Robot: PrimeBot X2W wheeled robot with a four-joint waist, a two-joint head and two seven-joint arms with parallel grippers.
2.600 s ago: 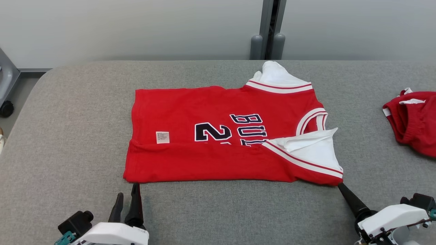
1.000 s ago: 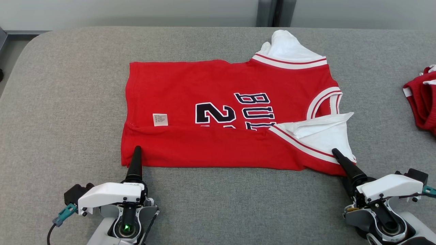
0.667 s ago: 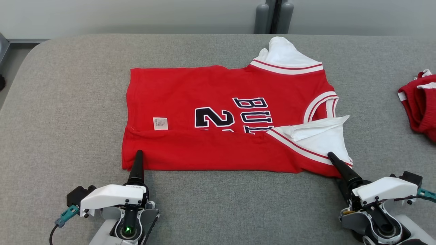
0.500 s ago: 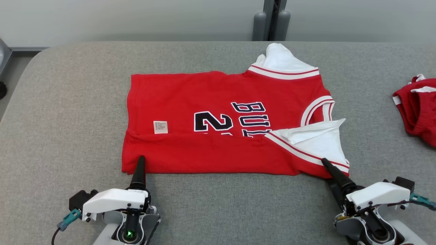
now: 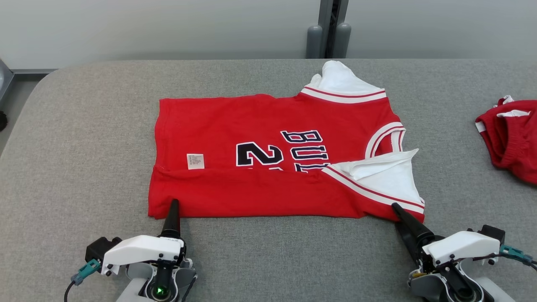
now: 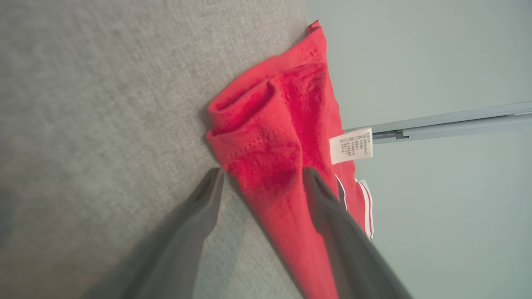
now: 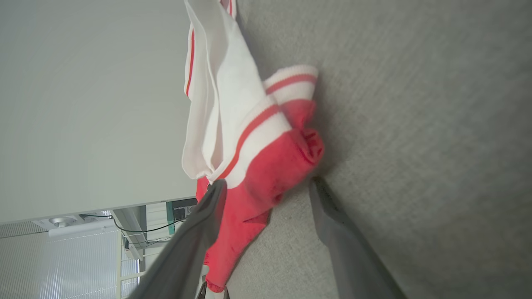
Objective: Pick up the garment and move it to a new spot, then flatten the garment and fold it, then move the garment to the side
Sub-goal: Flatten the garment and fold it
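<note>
One fold appears completed in the garment (image 5: 268, 121); further folding and removal aside remain. Its near corners are straddled by the wide-open left gripper (image 6: 261, 176) and right gripper (image 7: 268, 185).

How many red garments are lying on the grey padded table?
2. The red jersey lies in the middle; a crumpled red garment sits at the head view's right edge, partly cut off.

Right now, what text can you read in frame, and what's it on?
"BU" - dark block letters sideways on the red jersey; the rest hidden under the fold.
"2" - dark numeral on the jersey; next digit mostly under the fold, unreadable.
White tag on the jersey: print too small to read.
</note>
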